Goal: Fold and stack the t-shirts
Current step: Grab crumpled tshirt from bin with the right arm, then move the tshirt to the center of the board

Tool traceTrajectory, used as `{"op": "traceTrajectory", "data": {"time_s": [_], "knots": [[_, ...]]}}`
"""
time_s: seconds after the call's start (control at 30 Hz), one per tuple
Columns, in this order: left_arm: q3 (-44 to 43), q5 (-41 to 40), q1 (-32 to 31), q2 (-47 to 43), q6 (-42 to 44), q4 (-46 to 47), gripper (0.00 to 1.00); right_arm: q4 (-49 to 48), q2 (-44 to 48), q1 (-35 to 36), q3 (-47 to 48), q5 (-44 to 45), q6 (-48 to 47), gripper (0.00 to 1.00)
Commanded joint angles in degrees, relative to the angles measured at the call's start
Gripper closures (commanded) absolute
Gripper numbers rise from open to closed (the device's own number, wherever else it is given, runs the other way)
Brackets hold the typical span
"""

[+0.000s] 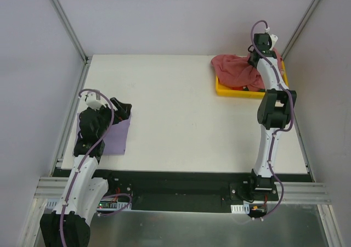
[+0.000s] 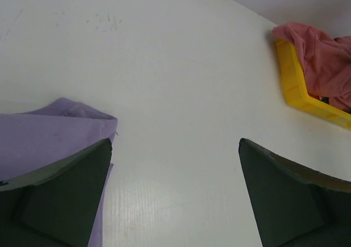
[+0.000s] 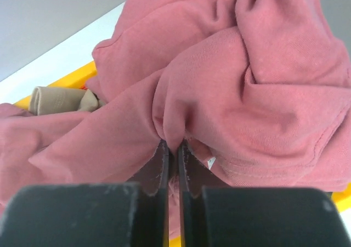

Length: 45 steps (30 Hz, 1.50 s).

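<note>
Red-pink t-shirt [image 3: 263, 93]: soft plain cloth, dusty in tone, bunched into a deep-creased heap; a stitched hem shows on its lower right in the right wrist view.
Red-pink t-shirt, place: heaped in the yellow tray [image 1: 230, 90] at the far right of the bench [image 1: 175, 115], spilling over the tray's far and left rims.
Right pincer [image 3: 173, 153]: clenched, its two dark fingers nearly together, with a gathered fold of the red-pink t-shirt nipped between the tips.
Red-pink t-shirt to right pincer: the cloth puckers inward to the fingertips and bulges out on both sides of them; the greater mass lies above and to the right of the grip in the wrist view.
Beige t-shirt [image 3: 55, 100]: a small rolled piece, mostly covered, lying in the tray to the left of the grip and touching the red-pink cloth.
Lavender t-shirt [image 2: 49, 126]: flat, smooth, squared along its edges, lying on the bench at the near left, well apart from the tray.
Left pincer [image 2: 175, 142]: released, fingers spread wide, nothing between them but bare bench.
Lavender t-shirt to left pincer: its right edge lies under the pincer's left finger; they do not touch.
</note>
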<state>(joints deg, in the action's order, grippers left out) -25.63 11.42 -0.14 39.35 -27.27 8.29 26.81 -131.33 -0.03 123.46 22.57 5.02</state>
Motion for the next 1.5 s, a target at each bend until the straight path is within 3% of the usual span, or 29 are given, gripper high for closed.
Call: {"op": "traceTrajectory", "data": {"time_s": [0.0, 0.23, 0.53, 0.7, 0.87, 0.97, 1.1, 1.23, 1.27, 1.37, 1.4, 1.47], "knots": [[-2.32, -1.49, 0.32, -1.21, 0.55, 1.20, 0.01, 1.05, 2.12, 0.30, 1.96, -7.08, -1.50, 0.99], [-2.41, -1.31, 0.23, -2.26, 0.46, 0.85, 0.01, -2.01, 20.64, 3.10, -5.67, -9.56, -7.19, 0.99], [-3.73, 2.11, 0.40, 0.89, -0.86, 1.11, 0.01, -9.75, 50.09, 19.16, -18.34, -12.20, -9.41, 0.99], [-4.78, 3.96, 0.23, 2.83, -2.44, 0.50, 0.01, -8.09, 55.56, 30.69, -14.92, -14.29, -10.12, 0.99], [-5.75, 5.28, 0.32, 2.22, -5.07, -4.06, 0.01, -5.11, 54.52, 34.30, -7.98, -19.92, -5.10, 0.99], [-5.57, 3.18, 0.32, 0.03, -6.57, -8.11, 0.01, -5.27, 54.95, 35.80, -9.54, -17.49, -2.56, 0.99], [-4.87, -1.82, 0.23, -4.28, -9.28, -16.19, 0.01, -5.19, 59.50, 35.54, -22.51, -3.45, -4.57, 0.99], [-2.50, -4.56, 0.23, -7.36, -12.98, -20.15, 0.01, -5.10, 68.64, 31.25, -48.87, 9.67, -0.73, 0.97], [-1.98, -4.48, 0.23, -7.36, -13.68, -20.86, 0.01, -5.01, 70.23, 28.88, -55.45, 10.21, 1.81, 0.93], [-0.13, -1.41, 0.32, -6.22, -15.71, -21.83, 0.01, -4.40, 71.91, 20.36, -68.14, 6.80, 5.96, 0.65], [0.57, 0.34, 0.23, -5.35, -16.15, -21.92, 0.01, -3.70, 71.57, 18.07, -69.83, 4.96, 6.49, 0.45], [1.54, 3.24, 0.32, -3.50, -16.33, -21.92, 0.01, -1.85, 70.43, 16.91, -70.72, 1.97, 5.37, 0.16]]}}
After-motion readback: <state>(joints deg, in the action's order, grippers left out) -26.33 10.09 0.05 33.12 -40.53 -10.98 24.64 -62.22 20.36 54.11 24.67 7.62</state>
